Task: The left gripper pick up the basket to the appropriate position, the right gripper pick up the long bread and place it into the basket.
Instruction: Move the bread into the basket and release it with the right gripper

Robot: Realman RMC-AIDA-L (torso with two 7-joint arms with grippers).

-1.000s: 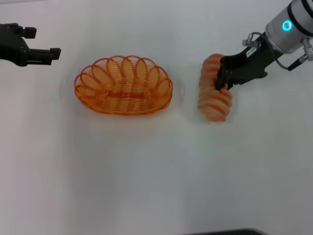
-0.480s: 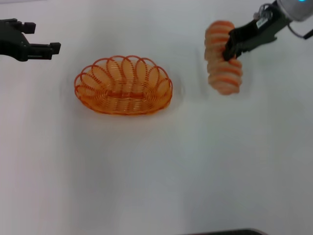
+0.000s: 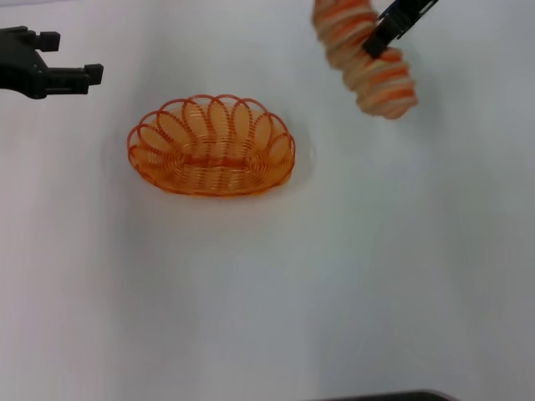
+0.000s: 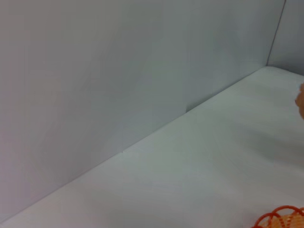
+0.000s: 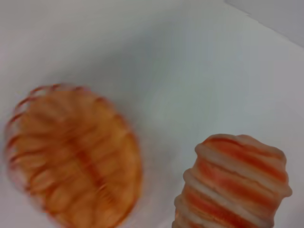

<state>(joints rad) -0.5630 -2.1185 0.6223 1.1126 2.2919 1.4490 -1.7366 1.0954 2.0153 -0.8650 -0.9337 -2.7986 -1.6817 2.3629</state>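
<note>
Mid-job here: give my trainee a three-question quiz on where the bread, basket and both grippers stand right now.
1. True or false: the long bread lies inside the basket.
2. Which gripper holds the bread? A) left gripper B) right gripper
3. Fill in: the basket rests on the ___, empty.

Key: 1 false, it hangs in the air beyond the basket on the robot's right. 2 B; the left hovers apart from the basket. 3 table.

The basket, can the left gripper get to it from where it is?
Probably yes. The left gripper hangs open off the far left side of the basket, and only bare white table lies between them. The bread is off to the right.
</note>
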